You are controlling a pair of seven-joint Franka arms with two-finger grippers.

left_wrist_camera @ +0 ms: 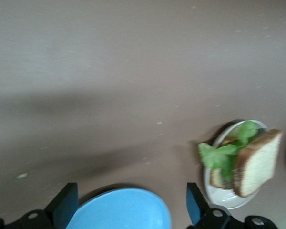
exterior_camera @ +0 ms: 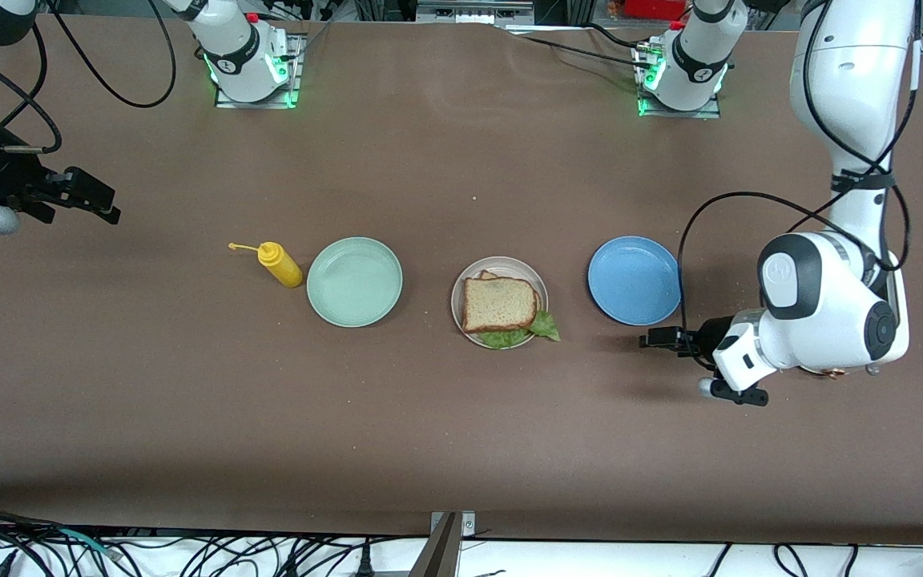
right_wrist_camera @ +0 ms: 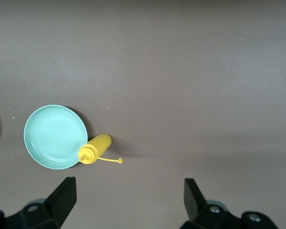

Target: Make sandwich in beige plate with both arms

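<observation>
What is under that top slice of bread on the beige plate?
Under the top bread slice, green lettuce pokes out, with a second slice's corner showing, all on the beige plate. Anything else is covered.

Even overhead light, blurred left wrist view.

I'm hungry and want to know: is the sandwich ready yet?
It looks ready: the sandwich sits stacked on the beige plate, lettuce poking out. Nothing is in hand: the left gripper beside the blue plate and the right gripper have open, empty jaws. Nothing obvious is left.

No readable text or labels.
</observation>
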